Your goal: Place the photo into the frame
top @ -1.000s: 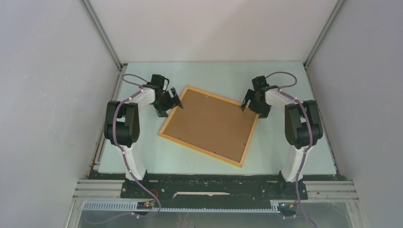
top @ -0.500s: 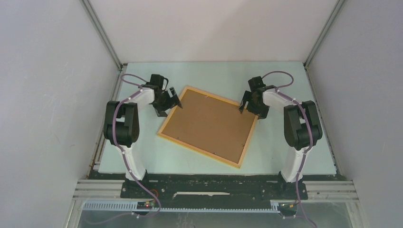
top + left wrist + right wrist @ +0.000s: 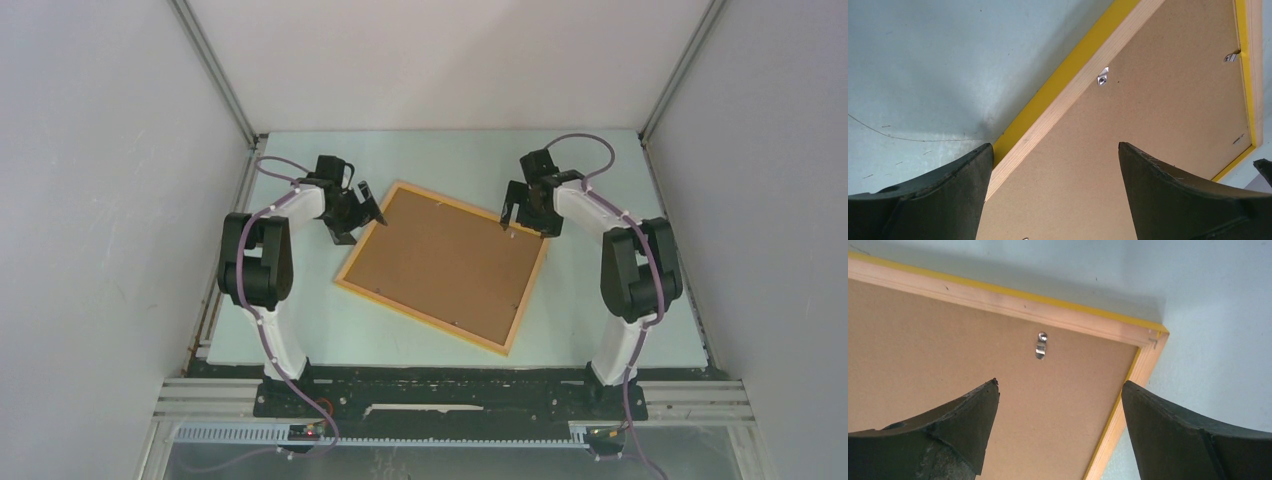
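L side: L gripper [image 3: 366, 213] low over frame's left rail, nr far corner. Wrist view [image 3: 1054, 150]: spread wide, nothing gripped. One finger [image 3: 923, 200] above table just outside yellow edge, other [image 3: 1193, 200] above backing board, rail running betw. them. Contact w/ rail: cannot tell. Small metal clip [image 3: 1103, 78] on rail's inner edge, ahead of fingers.

Centre: frame [image 3: 420, 316] flat on pale-green table [image 3: 450, 155], back side up, skewed diamond-wise betw. the two arms. Orange-yellow outer edge, pale raw wood on back of rails. Brown backing board [image 3: 445, 262] seated inside rails, filling the opening.

R side: R gripper [image 3: 510, 217] over frame's far rail, close to right-hand corner. Wrist view [image 3: 1060, 384]: likewise spread wide, empty. One finger [image 3: 923, 440] above backing board, other [image 3: 1198, 440] above right rail and table. Another clip [image 3: 1041, 346] ahead, betw. the finger lines, lying wholly on board, turned away from rail. Frame corner at upper right of that view, table beyond. Contact w/ board: cannot tell.
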Controlling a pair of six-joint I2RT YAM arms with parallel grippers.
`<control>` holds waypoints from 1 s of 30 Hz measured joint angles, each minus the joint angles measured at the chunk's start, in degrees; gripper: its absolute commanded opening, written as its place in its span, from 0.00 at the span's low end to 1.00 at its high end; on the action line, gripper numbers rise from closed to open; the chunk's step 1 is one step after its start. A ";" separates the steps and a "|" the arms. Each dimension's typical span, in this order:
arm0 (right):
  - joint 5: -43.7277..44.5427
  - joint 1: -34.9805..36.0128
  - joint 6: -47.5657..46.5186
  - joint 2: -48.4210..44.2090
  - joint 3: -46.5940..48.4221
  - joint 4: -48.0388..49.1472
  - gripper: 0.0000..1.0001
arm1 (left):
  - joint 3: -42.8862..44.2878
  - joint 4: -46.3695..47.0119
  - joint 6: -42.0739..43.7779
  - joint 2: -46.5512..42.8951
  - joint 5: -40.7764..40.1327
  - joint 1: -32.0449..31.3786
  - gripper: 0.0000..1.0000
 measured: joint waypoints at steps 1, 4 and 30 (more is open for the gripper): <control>0.26 0.00 -0.11 0.90 1.29 -0.39 1.00 | 0.00 0.02 -0.02 -0.02 0.00 0.00 0.94; 0.79 0.31 -0.09 2.27 2.51 -0.63 1.00 | 0.00 0.07 -0.02 -0.04 0.02 0.00 0.94; 12.90 3.19 -4.02 9.97 7.78 -5.77 0.92 | 0.00 0.17 -0.02 -0.04 0.22 0.09 0.94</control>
